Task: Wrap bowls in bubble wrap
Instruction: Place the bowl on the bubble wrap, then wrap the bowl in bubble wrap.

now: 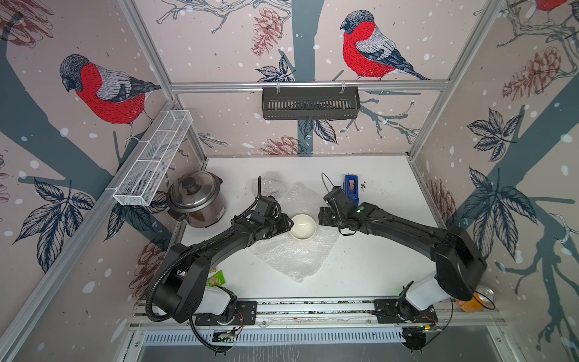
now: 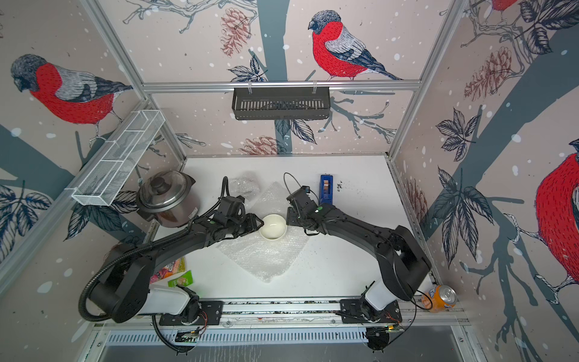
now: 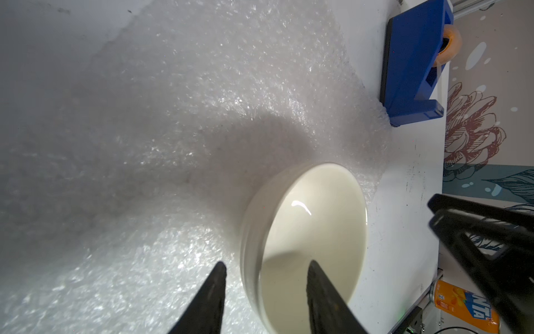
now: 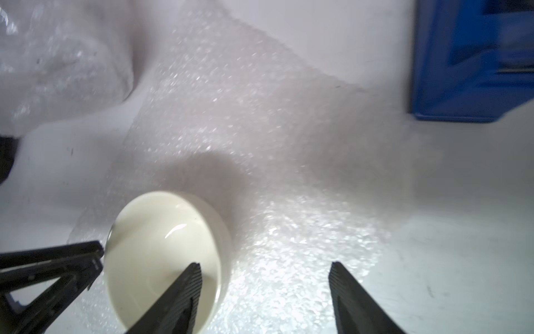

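Table (image 1: 376, 266): one bowl (image 1: 302, 226), one flat sheet (image 1: 294, 260)

The cream-white bowl (image 1: 302, 226) gleamed glossy and smooth on crinkly, translucent plastic bubble wrap (image 1: 294, 260) over a matt white tabletop (image 1: 376, 266). At its 10 o'clock the cooker (image 1: 195, 203) showed polished steel; at 1 o'clock, the tape dispenser (image 1: 351, 185) smooth blue plastic.

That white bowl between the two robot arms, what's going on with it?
The two arms are partway into a wrapping job. The cream bowl stands upright on a flat bubble wrap sheet, with nothing folded over it yet. The left claw is at its left rim, neither finger inside, with the jaws apart. The right claw is open just beside the bowl, holding nothing.
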You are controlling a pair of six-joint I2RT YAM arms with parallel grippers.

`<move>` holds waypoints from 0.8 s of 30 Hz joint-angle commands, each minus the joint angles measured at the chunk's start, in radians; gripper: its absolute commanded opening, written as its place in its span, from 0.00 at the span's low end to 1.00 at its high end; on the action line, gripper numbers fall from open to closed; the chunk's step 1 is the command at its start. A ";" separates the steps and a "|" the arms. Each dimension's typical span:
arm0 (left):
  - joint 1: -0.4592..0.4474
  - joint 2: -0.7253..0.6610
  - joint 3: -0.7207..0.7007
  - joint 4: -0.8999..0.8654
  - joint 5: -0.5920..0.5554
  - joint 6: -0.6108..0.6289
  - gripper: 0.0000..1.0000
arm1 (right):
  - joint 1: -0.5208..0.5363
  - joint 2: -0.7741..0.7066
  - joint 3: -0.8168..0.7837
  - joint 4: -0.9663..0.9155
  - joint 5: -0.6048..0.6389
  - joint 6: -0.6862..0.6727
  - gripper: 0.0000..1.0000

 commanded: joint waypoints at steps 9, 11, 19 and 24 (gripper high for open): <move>-0.001 0.040 0.011 -0.022 -0.001 0.033 0.39 | -0.237 0.077 -0.101 0.175 -0.094 -0.075 0.69; 0.000 0.051 0.012 -0.019 0.008 0.036 0.38 | -0.242 0.103 -0.105 0.208 -0.109 -0.086 0.69; 0.000 0.051 0.003 -0.024 0.004 0.043 0.36 | -0.230 0.216 -0.115 0.273 -0.135 -0.084 0.47; 0.000 0.062 -0.006 -0.015 0.009 0.043 0.32 | -0.194 0.148 -0.153 0.265 -0.101 -0.069 0.18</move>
